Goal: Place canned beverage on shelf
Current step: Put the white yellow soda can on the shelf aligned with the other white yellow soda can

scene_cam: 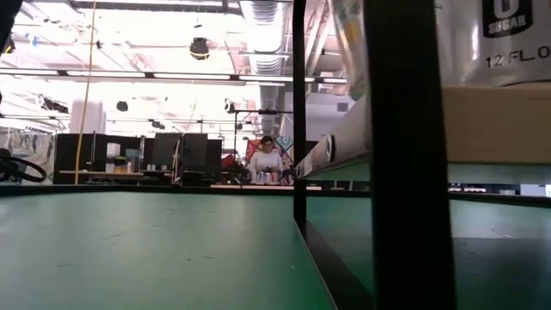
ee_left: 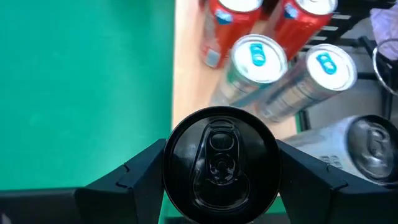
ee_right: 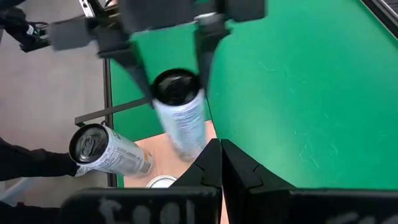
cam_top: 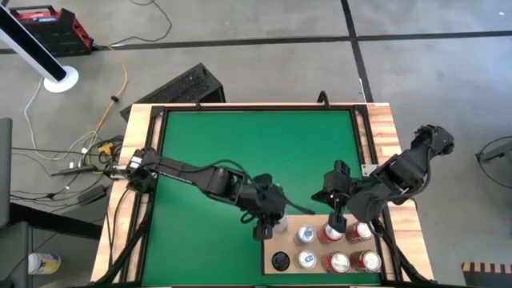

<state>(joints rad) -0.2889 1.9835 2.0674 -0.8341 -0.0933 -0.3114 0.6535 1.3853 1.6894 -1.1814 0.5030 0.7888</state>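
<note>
Black-topped can (ee_left: 219,163) gripped by left claw (cam_top: 270,218) at shelf (cam_top: 276,244) edge, right claw (cam_top: 339,222) closed, green mat (cam_top: 240,144).

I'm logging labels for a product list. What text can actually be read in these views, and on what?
"SUGAR": on the white can close to the low camera.
"12 FL O", cut off by the frame edge: same can, lower down.
Print on the black-topped can: too blurred to read.

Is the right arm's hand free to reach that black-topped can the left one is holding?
Probably not: the left hand is clamped around the black-topped can, and the right hand, though close, is shut.
</note>
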